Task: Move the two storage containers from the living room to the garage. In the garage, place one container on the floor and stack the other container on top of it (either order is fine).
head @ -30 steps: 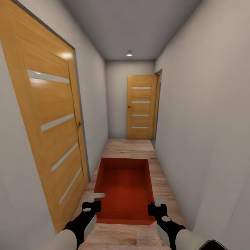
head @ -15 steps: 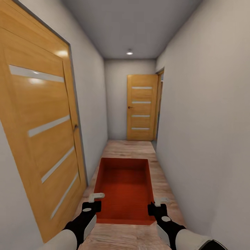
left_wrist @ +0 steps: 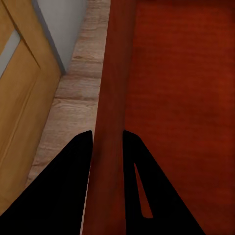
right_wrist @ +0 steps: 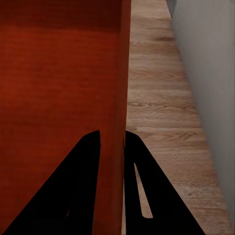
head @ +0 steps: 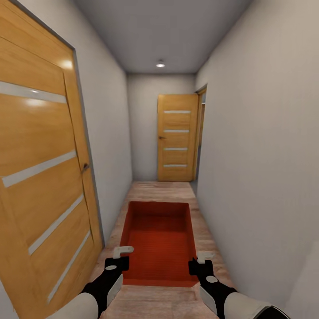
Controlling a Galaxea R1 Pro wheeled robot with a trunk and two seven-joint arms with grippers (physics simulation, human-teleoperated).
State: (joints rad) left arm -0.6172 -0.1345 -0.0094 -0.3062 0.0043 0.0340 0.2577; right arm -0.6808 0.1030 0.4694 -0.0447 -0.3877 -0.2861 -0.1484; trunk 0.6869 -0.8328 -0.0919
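An orange-red storage container point(head: 160, 239) is carried level in front of me above the wood-plank corridor floor, its ribbed bottom showing. My left gripper point(head: 122, 252) is shut on its left wall point(left_wrist: 111, 122), one finger on each side. On the opposite side my right gripper point(head: 204, 256) is shut on the right wall point(right_wrist: 123, 98) the same way. A single container is in view. The dark concrete garage floor is out of view.
I am in a narrow corridor with white-grey walls. A light wooden door with glass slits point(head: 35, 186) stands close on the left. A second such door point(head: 177, 137) is at the far end, beside an opening point(head: 200, 137) on the right. Wood-plank floor point(head: 161, 190) runs ahead.
The whole view has advanced down the corridor: the left door has grown and slid further left. The container and both grippers keep their places relative to me.
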